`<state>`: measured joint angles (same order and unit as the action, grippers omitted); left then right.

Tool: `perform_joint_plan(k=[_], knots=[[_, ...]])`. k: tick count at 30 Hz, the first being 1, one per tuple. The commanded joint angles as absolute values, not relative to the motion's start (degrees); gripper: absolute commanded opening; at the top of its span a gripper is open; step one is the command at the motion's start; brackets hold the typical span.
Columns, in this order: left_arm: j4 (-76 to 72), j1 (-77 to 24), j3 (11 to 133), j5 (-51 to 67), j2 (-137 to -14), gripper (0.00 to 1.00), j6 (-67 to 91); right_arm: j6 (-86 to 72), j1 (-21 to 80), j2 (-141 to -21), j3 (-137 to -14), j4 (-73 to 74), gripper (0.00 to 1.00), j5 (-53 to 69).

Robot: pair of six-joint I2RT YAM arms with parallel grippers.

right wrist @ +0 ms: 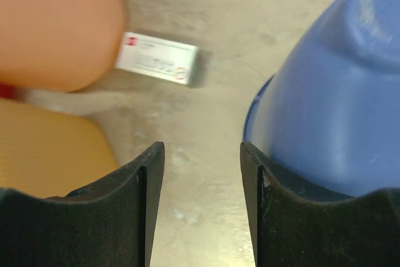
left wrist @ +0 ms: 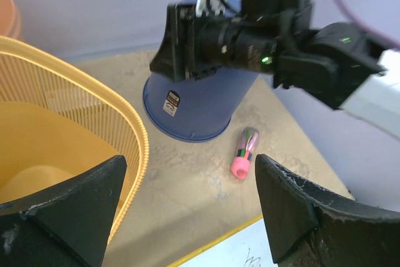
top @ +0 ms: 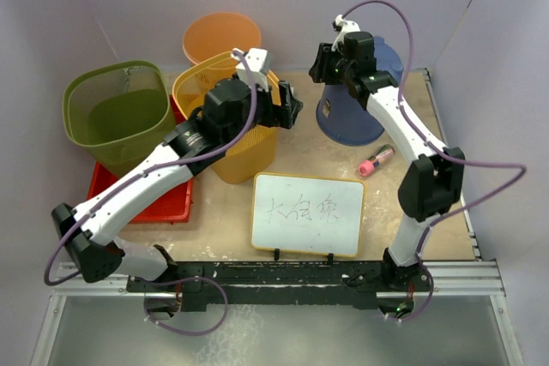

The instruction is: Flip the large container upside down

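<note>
As the blue plastic bin seemed light yet springy, its rim was favoured; left gripper (left wrist: 190, 162) and right gripper (right wrist: 201, 149) were spread apart.

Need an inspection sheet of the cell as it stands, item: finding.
Surface: beige table, scuffed, no spills seen.
Job's things: blue bin stands rim down; yellow basket, green basket and orange bin upright.
Clutter: whiteboard, pink marker, red tray partly under the green basket, white box.
Hands: left hand open by the yellow basket's rim; right hand open beside the blue bin, holding nothing.
Cables: purple cables loop off both arms; no snag seen.
Surroundings: plain walls; nothing else seen.
</note>
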<state>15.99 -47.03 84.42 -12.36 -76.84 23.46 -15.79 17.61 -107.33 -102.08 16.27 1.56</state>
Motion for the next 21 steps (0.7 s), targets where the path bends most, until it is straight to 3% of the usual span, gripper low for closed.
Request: perform_joint_plan(k=[1, 4, 11, 21], knots=[[14.48, -47.11, 83.23, -14.57, -72.79, 0.81, 21.98, -8.8, 16.92, -109.44, -110.64, 23.29, 0.57, -15.59], [14.62, -47.11, 83.1, -14.36, -72.59, 0.81, 21.97, -5.83, 14.62, -112.81, -115.16, 23.96, 0.59, -21.93], [14.87, -47.11, 84.2, -13.06, -74.24, 0.81, 20.98, -5.15, 11.26, -115.9, -123.26, 27.75, 0.6, -22.49], [8.45, -47.11, 82.65, -9.36, -73.99, 0.81, 19.86, -4.95, 16.7, -103.51, -101.3, 18.91, 0.63, -4.33]])
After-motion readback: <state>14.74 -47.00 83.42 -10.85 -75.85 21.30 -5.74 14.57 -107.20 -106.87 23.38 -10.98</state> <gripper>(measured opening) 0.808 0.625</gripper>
